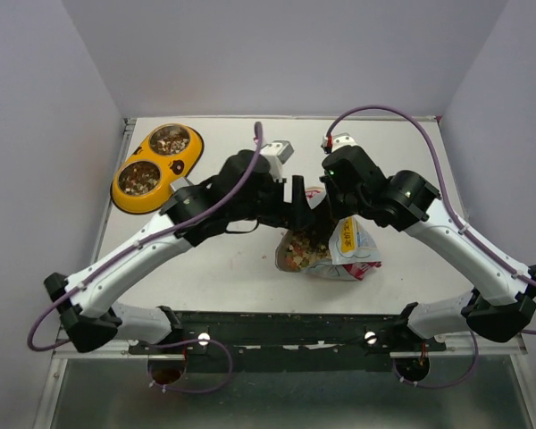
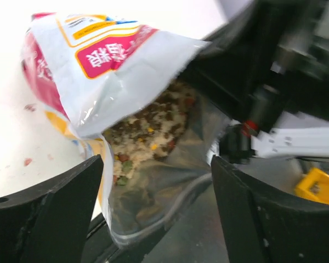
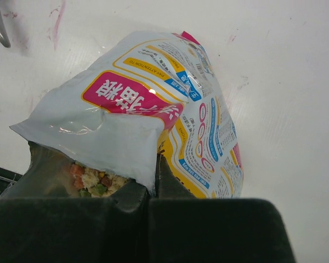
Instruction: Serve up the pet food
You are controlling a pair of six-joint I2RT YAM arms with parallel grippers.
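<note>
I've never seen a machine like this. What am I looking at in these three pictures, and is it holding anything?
A left arm and a right arm are bolted to a table, each ending in a two-finger gripper. One picture looks down from above; the others come from wrist cameras. On the table are a yellow double bowl, kibble in both cups, and an opened pet food pouch. The right gripper pinches the pouch's edge. The left gripper is open, fingers either side of the pouch mouth.
</note>
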